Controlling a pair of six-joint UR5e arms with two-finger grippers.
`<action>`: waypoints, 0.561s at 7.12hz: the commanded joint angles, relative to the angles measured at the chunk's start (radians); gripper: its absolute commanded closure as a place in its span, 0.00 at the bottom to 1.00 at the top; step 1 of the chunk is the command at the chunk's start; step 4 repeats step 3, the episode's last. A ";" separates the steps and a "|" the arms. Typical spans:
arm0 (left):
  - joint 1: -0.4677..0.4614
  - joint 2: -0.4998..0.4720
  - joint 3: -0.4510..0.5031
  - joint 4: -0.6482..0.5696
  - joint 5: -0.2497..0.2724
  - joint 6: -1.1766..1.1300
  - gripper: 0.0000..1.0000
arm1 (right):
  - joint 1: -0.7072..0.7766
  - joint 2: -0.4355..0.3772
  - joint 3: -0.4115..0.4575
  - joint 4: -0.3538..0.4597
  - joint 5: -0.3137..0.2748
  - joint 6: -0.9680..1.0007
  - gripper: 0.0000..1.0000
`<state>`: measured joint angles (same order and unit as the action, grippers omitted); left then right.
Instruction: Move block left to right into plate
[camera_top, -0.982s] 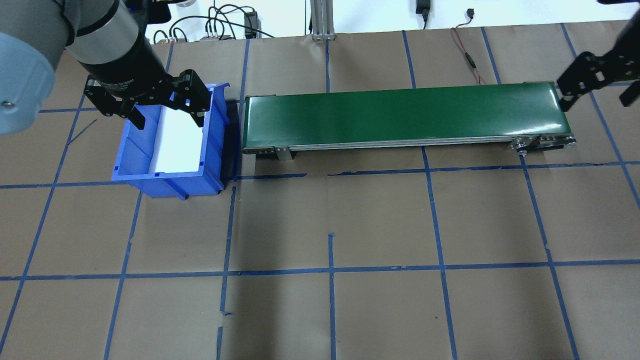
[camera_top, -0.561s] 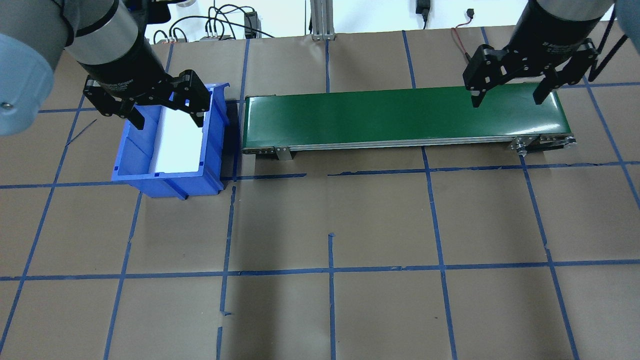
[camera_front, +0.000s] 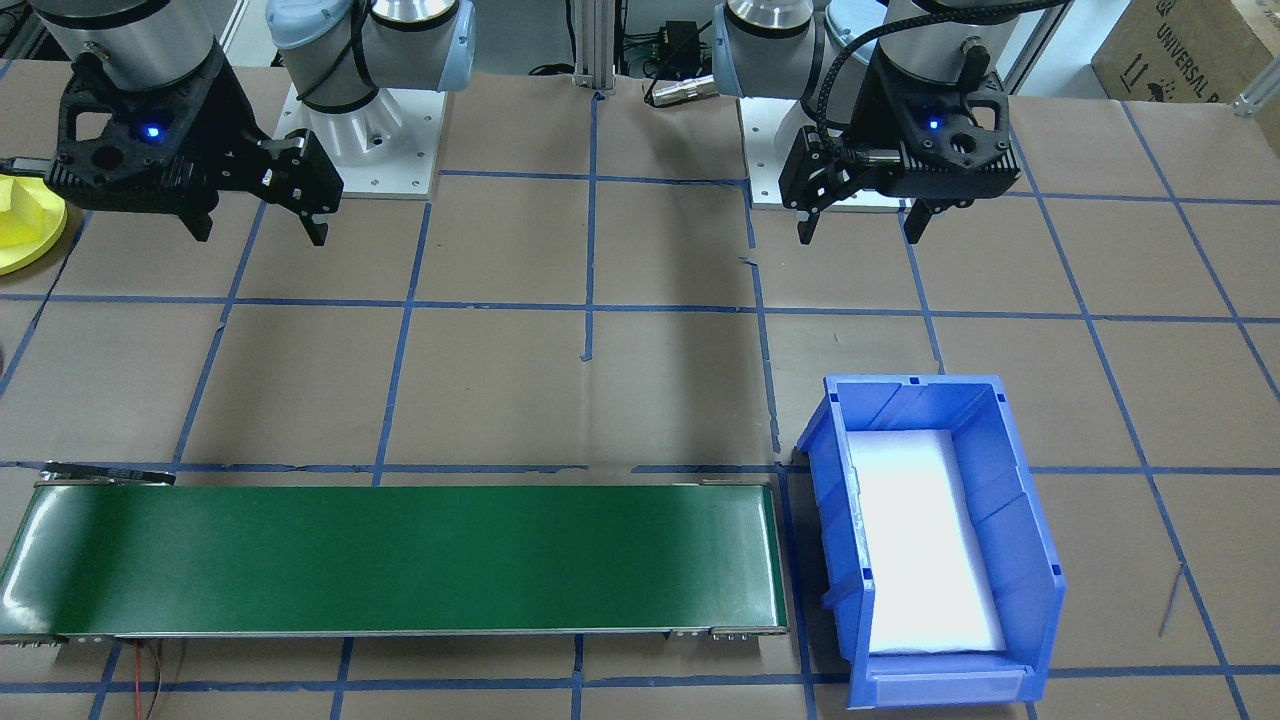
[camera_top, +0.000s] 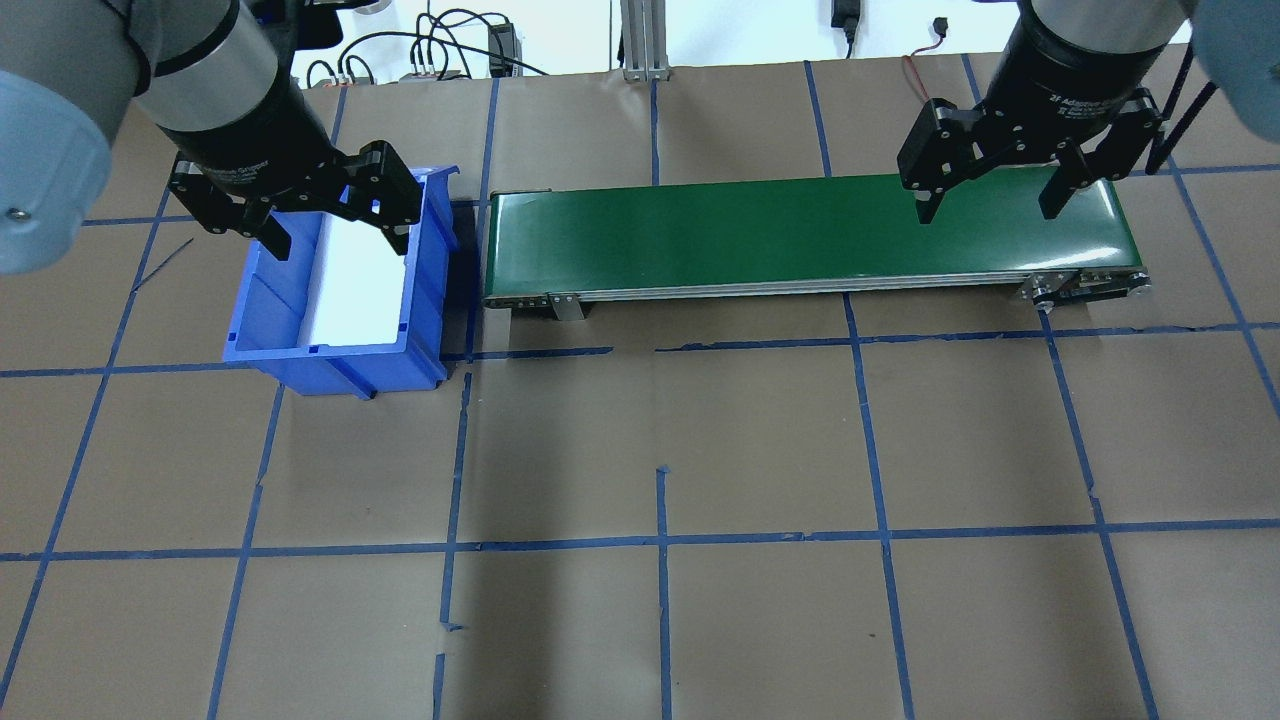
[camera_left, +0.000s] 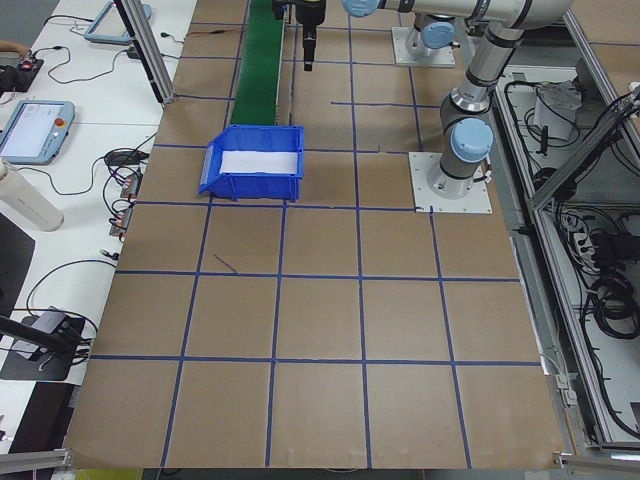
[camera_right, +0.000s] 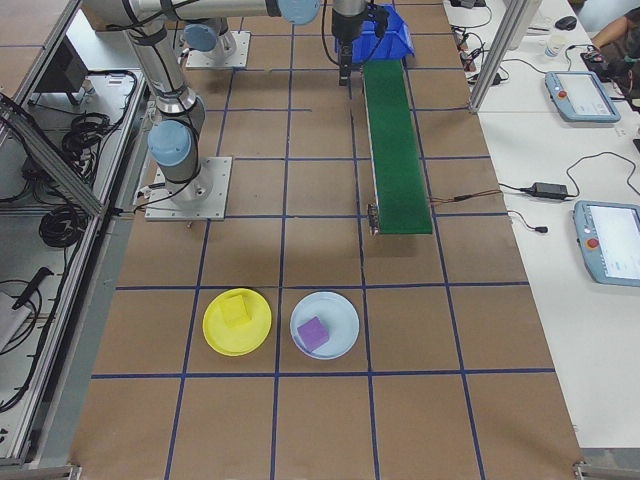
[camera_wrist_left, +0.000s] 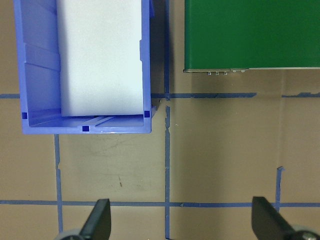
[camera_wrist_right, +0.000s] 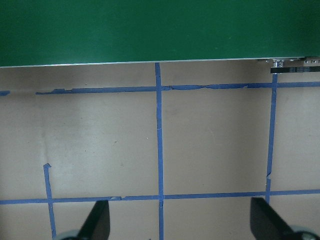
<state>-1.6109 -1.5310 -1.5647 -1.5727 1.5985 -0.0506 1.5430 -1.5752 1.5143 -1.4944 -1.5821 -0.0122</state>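
Flat: yellow plate (camera_right: 237, 322), round, yellow cube (camera_right: 235, 309) on it

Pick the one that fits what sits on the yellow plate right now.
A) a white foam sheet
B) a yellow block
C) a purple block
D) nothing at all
B: in the exterior right view the yellow plate holds a yellow block, while the purple block lies on the pale plate beside it.
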 joint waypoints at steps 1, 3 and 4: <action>0.000 0.000 0.000 0.000 0.000 0.000 0.00 | 0.002 0.001 0.006 0.000 0.002 0.000 0.00; 0.000 0.000 0.000 0.000 0.000 0.000 0.00 | 0.000 0.001 0.009 0.006 -0.009 -0.002 0.00; 0.000 0.000 0.000 0.000 0.000 0.000 0.00 | 0.000 0.001 0.009 0.006 -0.009 -0.002 0.00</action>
